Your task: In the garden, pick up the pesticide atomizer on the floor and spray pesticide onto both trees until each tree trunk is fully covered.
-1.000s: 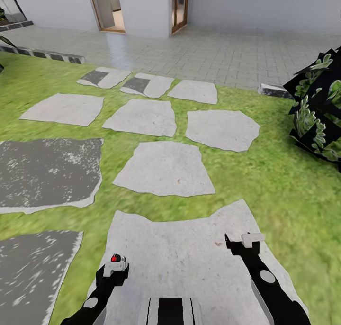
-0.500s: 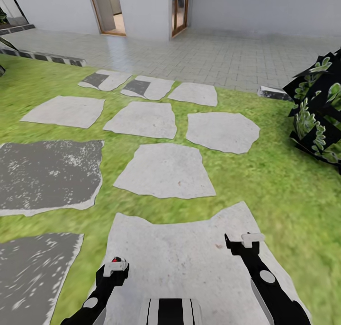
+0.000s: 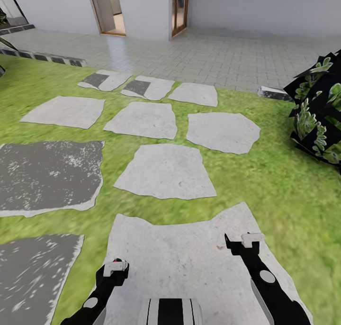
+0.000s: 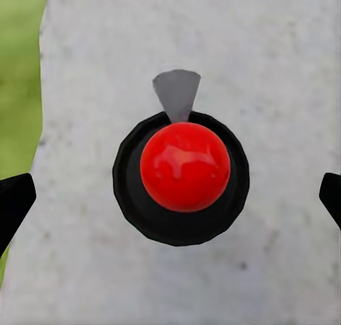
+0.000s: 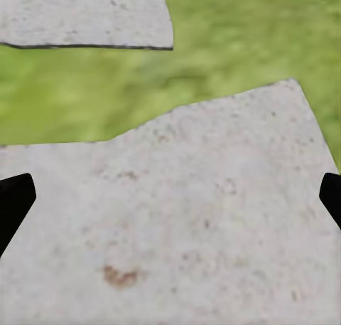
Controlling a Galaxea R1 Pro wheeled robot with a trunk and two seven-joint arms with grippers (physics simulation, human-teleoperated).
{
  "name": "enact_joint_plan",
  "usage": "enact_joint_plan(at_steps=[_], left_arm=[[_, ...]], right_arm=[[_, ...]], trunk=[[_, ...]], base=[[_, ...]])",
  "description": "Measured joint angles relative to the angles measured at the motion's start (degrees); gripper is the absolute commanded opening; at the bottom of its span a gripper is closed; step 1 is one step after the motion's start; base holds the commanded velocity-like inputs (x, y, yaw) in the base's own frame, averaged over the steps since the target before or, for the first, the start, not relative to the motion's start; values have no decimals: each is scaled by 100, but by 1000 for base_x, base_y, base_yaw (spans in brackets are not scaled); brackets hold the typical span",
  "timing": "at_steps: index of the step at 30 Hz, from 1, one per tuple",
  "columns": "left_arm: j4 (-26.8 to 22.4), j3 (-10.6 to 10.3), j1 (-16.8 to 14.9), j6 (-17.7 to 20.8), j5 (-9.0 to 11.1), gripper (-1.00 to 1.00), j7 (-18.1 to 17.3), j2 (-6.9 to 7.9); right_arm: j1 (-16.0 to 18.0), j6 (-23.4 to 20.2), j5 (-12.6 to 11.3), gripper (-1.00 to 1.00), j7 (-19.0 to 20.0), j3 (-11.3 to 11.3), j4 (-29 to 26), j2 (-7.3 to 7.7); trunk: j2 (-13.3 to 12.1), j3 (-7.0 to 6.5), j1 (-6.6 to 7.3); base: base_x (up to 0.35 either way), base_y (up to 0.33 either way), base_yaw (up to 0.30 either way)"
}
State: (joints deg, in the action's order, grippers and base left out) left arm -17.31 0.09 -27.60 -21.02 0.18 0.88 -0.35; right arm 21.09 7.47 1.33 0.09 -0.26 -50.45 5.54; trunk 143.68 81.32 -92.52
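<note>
1. Left pincer [image 3: 115,268]: hangs low over the pale stepping stone [image 3: 189,249]; in the left wrist view [image 4: 170,197] its two black fingertips [image 4: 14,204] stand wide apart, released, touching nothing.
2. Pesticide atomizer [image 4: 185,168]: stands upright on the stone, centred between my left fingertips and seen from above as a black round body with a red cap and a grey nozzle tab; from the head camera just a red speck [image 3: 116,260] peeps over the pincer.
3. Right pincer [image 3: 244,242]: also released; its fingertips [image 5: 15,200] flank bare stone with grass [image 5: 234,33] beyond, and nothing lies between them.
4. Step in hand, as I judge it: the pick-up; to do it well I keep the body centred, lower straight down until the pads pass the red cap, then clench on the black body, not on the cap or nozzle, so the bottle neither tips nor rolls.
5. Container: the atomizer is the one vessel here; its walls are opaque, so I cannot tell how much pesticide it holds, and no mist is out.
6. Surroundings: lawn [image 3: 265,183], a dark leafy bush [image 3: 319,112] at my right, the white house wall [image 3: 260,3] ahead.
</note>
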Motion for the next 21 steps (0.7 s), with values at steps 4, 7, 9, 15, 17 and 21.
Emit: enact_joint_plan(at_steps=[4,7,9,15,17,21], left_arm=[[0,0,0,-1,0,100,0,0],[0,0,0,0,0,100,-1,-2],[0,0,0,1,0,100,0,-5],[0,0,0,1,0,100,0,-8],[0,0,0,0,0,100,0,-9],[0,0,0,-3,0,100,0,-9]], right_arm=[[0,0,-1,100,0,0,0,0],[0,0,-1,100,0,0,0,0],[0,0,-1,100,0,0,0,0],[0,0,2,100,0,0,0,0],[0,0,0,100,0,0,0,0],[0,0,-1,100,0,0,0,0]], trunk=[[0,0,0],[0,0,0],[0,0,0],[0,0,0],[0,0,0],[0,0,0]], base=[[0,0,0],[0,0,0],[0,0,0],[0,0,0],[0,0,0],[0,0,0]])
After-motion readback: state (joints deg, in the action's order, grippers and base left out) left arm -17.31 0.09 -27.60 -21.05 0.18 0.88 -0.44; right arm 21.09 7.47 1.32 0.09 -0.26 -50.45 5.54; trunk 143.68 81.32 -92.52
